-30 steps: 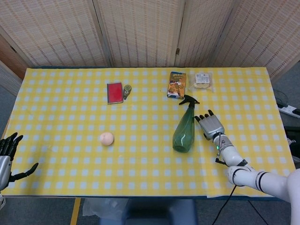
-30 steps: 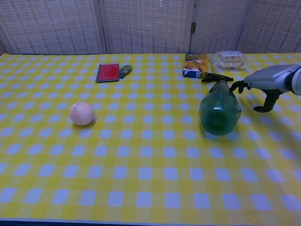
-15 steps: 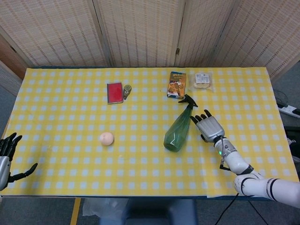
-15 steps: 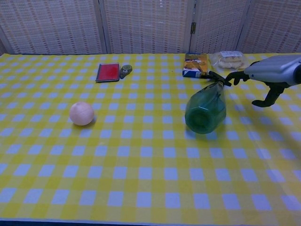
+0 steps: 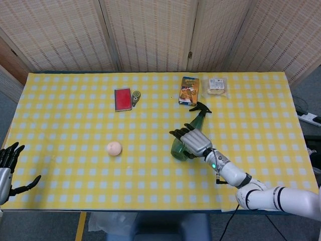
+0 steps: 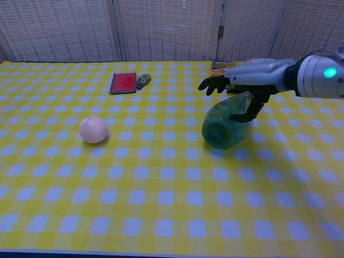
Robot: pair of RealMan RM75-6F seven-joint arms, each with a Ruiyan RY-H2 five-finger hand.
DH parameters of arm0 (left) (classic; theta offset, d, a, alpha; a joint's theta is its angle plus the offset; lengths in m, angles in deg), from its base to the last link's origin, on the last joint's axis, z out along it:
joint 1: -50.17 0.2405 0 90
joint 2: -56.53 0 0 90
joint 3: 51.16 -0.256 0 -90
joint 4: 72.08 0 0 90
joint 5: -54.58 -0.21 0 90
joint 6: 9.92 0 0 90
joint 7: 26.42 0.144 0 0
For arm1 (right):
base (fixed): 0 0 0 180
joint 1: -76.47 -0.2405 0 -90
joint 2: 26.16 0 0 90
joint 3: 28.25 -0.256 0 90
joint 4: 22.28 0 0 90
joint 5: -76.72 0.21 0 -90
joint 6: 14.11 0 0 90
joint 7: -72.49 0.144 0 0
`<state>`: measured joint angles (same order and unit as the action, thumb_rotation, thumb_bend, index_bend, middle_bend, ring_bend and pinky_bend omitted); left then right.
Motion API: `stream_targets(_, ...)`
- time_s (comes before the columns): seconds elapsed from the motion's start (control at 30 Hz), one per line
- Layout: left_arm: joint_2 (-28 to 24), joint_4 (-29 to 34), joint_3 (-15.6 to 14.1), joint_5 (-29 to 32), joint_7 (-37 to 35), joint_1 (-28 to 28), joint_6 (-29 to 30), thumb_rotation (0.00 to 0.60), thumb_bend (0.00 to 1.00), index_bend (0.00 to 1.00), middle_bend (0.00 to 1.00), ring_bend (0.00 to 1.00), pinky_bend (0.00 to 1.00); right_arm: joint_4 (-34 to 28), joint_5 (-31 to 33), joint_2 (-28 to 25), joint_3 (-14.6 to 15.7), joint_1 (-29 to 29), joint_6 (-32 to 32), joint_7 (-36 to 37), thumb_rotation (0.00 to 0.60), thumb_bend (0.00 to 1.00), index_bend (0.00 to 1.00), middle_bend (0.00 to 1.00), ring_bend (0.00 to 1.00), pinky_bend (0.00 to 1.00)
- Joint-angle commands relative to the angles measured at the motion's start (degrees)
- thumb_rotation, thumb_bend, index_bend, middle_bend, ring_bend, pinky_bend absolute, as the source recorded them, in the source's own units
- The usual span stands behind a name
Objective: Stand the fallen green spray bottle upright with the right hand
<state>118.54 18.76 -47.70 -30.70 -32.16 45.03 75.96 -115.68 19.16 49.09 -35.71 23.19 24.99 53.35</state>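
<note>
From the head view, a table covered in a yellow and white checked cloth (image 5: 75, 115) fills the scene. The green spray bottle (image 5: 186, 135) lies on its side right of centre, its black nozzle pointing toward the far edge and its wide base toward the near edge. The right hand (image 5: 193, 141) is above the bottle's base, palm down, fingers spread and reaching leftward; whether it touches the bottle cannot be told here. The left hand (image 5: 9, 165) is at the near left corner, just off the table's edge, fingers apart and holding nothing. A pale peach ball (image 5: 114, 148) sits left of centre. Near the far edge lie a red card case (image 5: 123, 99) with a small round tape dispenser (image 5: 136, 95) just beside it, a snack box (image 5: 189, 90), and a clear packet of snacks (image 5: 216, 86). From the chest view, the bottle (image 6: 226, 124) lies tilted with its round base facing the camera. The right hand (image 6: 236, 80) hovers over it, fingers extended above and the thumb curving down along the bottle's right side, not clasped around it. The ball (image 6: 93, 129) rests toward the left edge.
</note>
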Motion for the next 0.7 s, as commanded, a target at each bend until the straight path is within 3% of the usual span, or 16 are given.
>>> stream_targets(0.03,-0.2,0.1,0.0,0.0,-0.3,0.2,0.3,0.322,0.26,0.00,0.05,0.04,0.02,-1.3,3.2,1.0,-1.9,-2.5,-2.4,1.1,0.600,0.46,0.06,0.14,0.13,0.00)
stream_targets(0.23,-0.6,0.3,-0.1,-0.6,-1.1,0.7,1.5,0.320,0.26,0.00,0.05,0.05,0.02,-2.9,7.3,1.2,-2.9,-5.3,-3.7,2.4,0.600,0.46,0.06,0.14,0.14,0.00)
stream_targets(0.53,-0.8,0.5,-0.2,-1.1,-1.2,0.9,1.8,0.321,0.26,0.00,0.05,0.05,0.02,1.1,15.0,4.4,-0.7,-9.1,-5.8,3.0,0.600,0.47,0.06,0.14,0.14,0.00)
stream_targets(0.7,-0.8,0.5,-0.1,-0.9,-1.3,0.8,1.5,0.318,0.26,0.00,0.05,0.05,0.02,2.8,15.2,5.6,0.6,-10.1,-6.9,3.4,0.600,0.46,0.06,0.14,0.14,0.00)
